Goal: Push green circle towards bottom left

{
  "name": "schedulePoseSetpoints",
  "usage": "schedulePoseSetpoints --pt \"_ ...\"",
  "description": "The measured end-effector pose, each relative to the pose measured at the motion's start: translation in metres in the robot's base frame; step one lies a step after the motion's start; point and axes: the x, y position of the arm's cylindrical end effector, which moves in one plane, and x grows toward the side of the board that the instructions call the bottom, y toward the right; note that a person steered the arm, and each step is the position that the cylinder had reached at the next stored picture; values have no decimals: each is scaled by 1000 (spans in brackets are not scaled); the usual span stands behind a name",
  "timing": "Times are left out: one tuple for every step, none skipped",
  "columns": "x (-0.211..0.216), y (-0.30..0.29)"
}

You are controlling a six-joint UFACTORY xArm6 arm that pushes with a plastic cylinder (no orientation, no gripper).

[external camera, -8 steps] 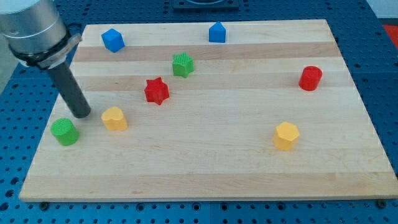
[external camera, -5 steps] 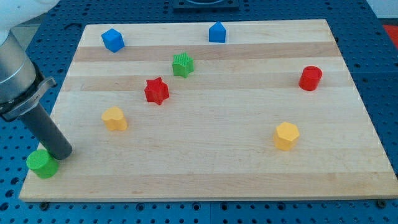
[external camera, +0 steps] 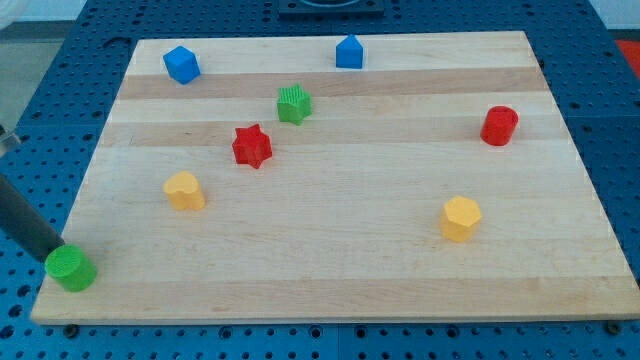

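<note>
The green circle (external camera: 71, 269) sits at the board's bottom left corner, right at the left edge of the wooden board (external camera: 330, 270). My rod comes in from the view's left edge, and my tip (external camera: 52, 249) rests just up and left of the green circle, touching or almost touching it.
A yellow block (external camera: 184, 190) lies right of and above the circle. A red star (external camera: 252, 146), a green star-like block (external camera: 294, 104), two blue blocks (external camera: 182, 64) (external camera: 349, 51), a red cylinder (external camera: 498, 126) and a yellow hexagon (external camera: 460, 218) are spread over the board.
My rod pushed the green circle down and left to the board's corner, then slid further left, mostly out of the view. The other blocks have not moved.
</note>
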Motion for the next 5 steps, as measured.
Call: schedulePoseSetpoints --pt "36 1" --pt "62 1" --pt "62 3" --pt "48 2" --pt "43 22"
